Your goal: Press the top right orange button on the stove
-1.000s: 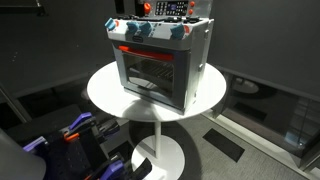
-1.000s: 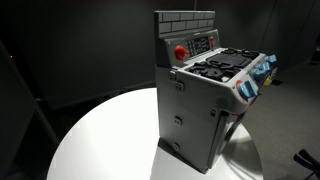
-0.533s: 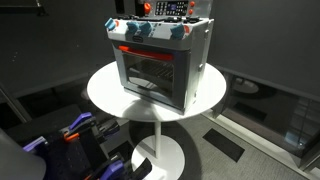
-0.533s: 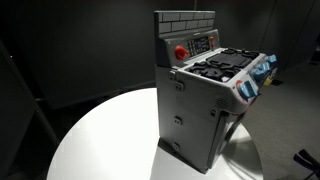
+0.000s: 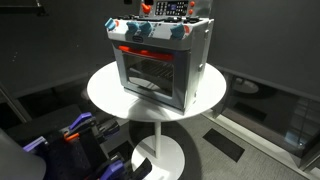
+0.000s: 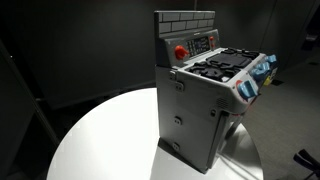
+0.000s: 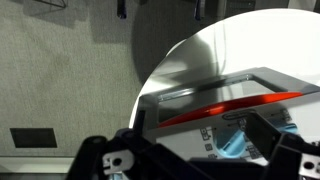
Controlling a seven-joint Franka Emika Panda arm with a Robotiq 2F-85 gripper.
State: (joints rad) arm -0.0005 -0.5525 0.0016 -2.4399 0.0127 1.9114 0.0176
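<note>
The stove (image 5: 160, 58) is a small grey toy oven with a glass door, a red strip and blue knobs, standing on a round white table (image 5: 105, 95). In an exterior view it (image 6: 205, 105) shows its side, cooktop and brick-patterned back panel. That panel carries a big red button (image 6: 180, 51) and a small button field (image 6: 203, 44) whose buttons are too small to tell apart. In the wrist view my gripper (image 7: 200, 160) is open, its dark fingers wide apart above the stove's front, with the red strip (image 7: 225, 105) and a blue knob (image 7: 235, 142) between them. Part of the gripper shows at the edge of each exterior view.
The table stands on a single white pedestal (image 5: 160, 150) over dark floor. Purple and black equipment (image 5: 75, 140) sits low beside it. The wrist view shows grey carpet (image 7: 60, 70) next to the table edge (image 7: 150, 70).
</note>
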